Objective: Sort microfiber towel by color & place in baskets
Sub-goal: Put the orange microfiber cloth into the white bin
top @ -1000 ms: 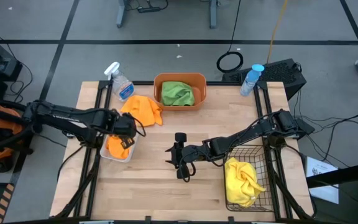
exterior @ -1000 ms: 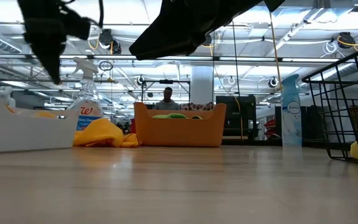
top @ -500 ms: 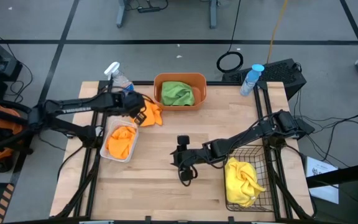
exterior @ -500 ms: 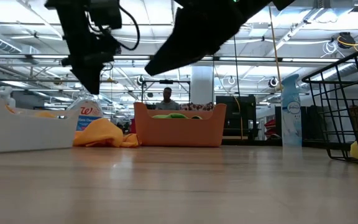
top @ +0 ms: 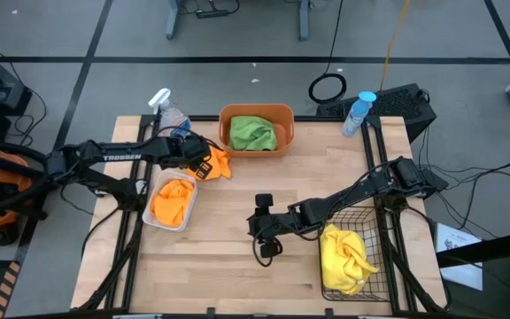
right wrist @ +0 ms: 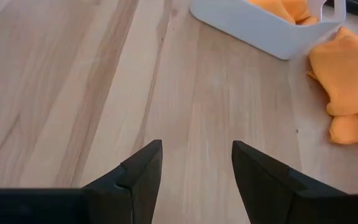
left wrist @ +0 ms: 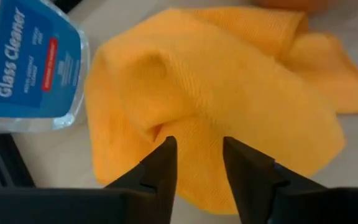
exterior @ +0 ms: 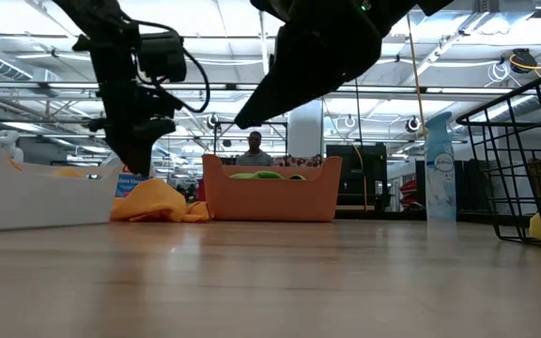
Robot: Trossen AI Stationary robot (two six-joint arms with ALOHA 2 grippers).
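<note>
Left gripper (top: 204,165) is no longer over the small white rectangular plastic bin (top: 151,218); within the last second it has swung toward the back of the table and is now dropping onto the loose orange microfiber towel (top: 216,159) lying on the wooden table (top: 228,257), between the glass-cleaner spray bottle (top: 168,112) and the orange rounded plastic tub (top: 256,112). In the left wrist view its fingers (left wrist: 160,167) are standing apart, straddling a fold of that towel (left wrist: 216,99), not clamped on anything yet. In the low view the gripper (exterior: 137,155) is sitting just above the heap (exterior: 158,201).

The bin is already holding one folded orange towel (top: 171,198), so the arm is probably going for the second orange piece to put in the same bin. The next step is likely to be closing on the fold and lifting.

Right gripper (top: 267,237) is hovering over bare table near the middle, drifting slightly toward the front over the last second; fingers (right wrist: 138,171) are spread, holding nothing. It is waiting.

Elsewhere, the green microfiber towel (top: 253,133) is in the orange tub and the yellow microfiber towel (top: 345,255) is in the black wire-mesh rectangular basket (top: 368,221). A blue spray bottle (top: 359,112) is standing at the back right corner. Only the loose orange towel looks left to sort.
</note>
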